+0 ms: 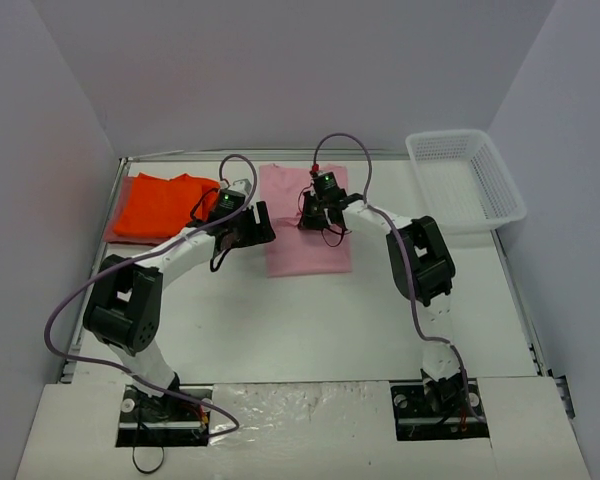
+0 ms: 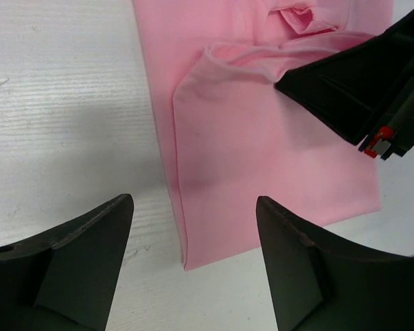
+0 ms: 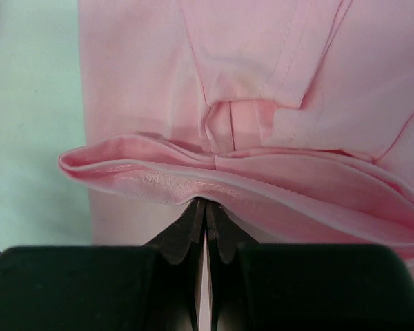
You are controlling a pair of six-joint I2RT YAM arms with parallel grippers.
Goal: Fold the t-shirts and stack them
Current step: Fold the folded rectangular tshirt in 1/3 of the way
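Observation:
A light pink t-shirt (image 1: 310, 250) lies folded into a long strip at the table's middle back. My right gripper (image 3: 205, 203) is shut on a raised fold of its stitched hem (image 3: 159, 181), near the strip's middle. My left gripper (image 2: 193, 207) hovers open over the pink t-shirt's (image 2: 262, 158) left edge and near corner, with nothing between its fingers (image 2: 90, 241). In the top view the left gripper (image 1: 255, 228) sits at the strip's left side. A bright orange t-shirt (image 1: 160, 205) lies flat at the back left, a duller red edge (image 1: 120, 210) showing under its left side.
A white mesh basket (image 1: 467, 180) stands at the back right corner. Grey walls close the table on three sides. The right gripper's black body (image 2: 359, 89) reaches into the left wrist view from the upper right.

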